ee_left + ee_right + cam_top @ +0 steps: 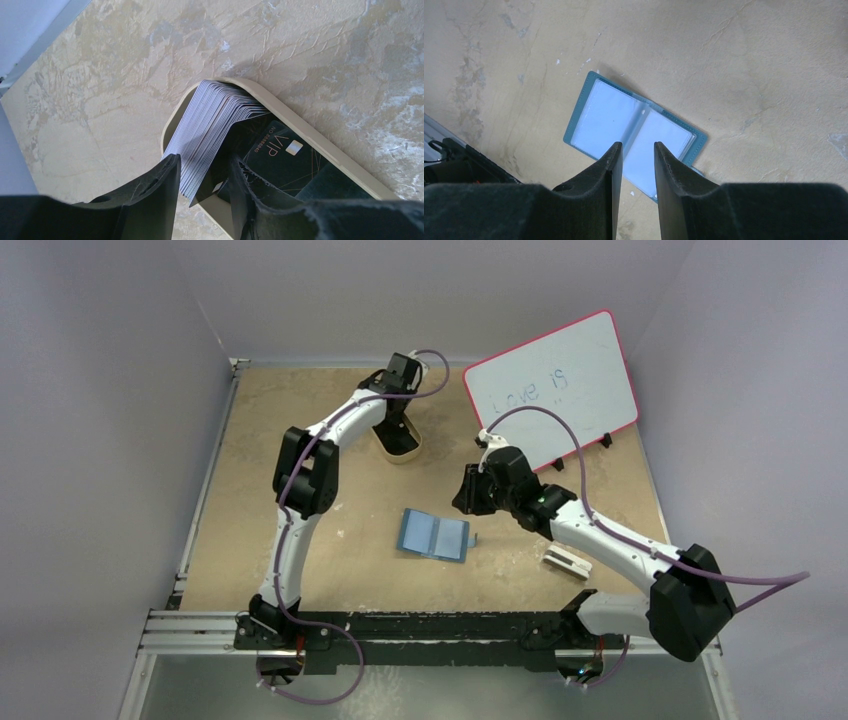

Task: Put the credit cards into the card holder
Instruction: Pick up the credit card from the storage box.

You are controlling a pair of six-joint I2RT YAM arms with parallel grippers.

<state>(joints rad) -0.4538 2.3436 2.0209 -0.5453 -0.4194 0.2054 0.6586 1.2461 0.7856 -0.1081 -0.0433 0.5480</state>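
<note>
**Card pick from tray**

Left gripper [205,182]: jaws straddle the edge of the cards [210,125] in the tray [300,125]; a pinch cannot be confirmed. Only one card should be taken (the stack is tight). Right gripper [638,165], jaws parted and empty, is poised over the open holder [609,110] at mid-table.

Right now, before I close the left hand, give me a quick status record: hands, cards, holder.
left hand: straddles the pale card stack; grip unclear
right hand: open, empty, hovering over the card holder
card holder: lying open, flat on the table
pale card stack: standing on edge in the tan tray
black VIP card: lying in the tray beside the stack
</note>
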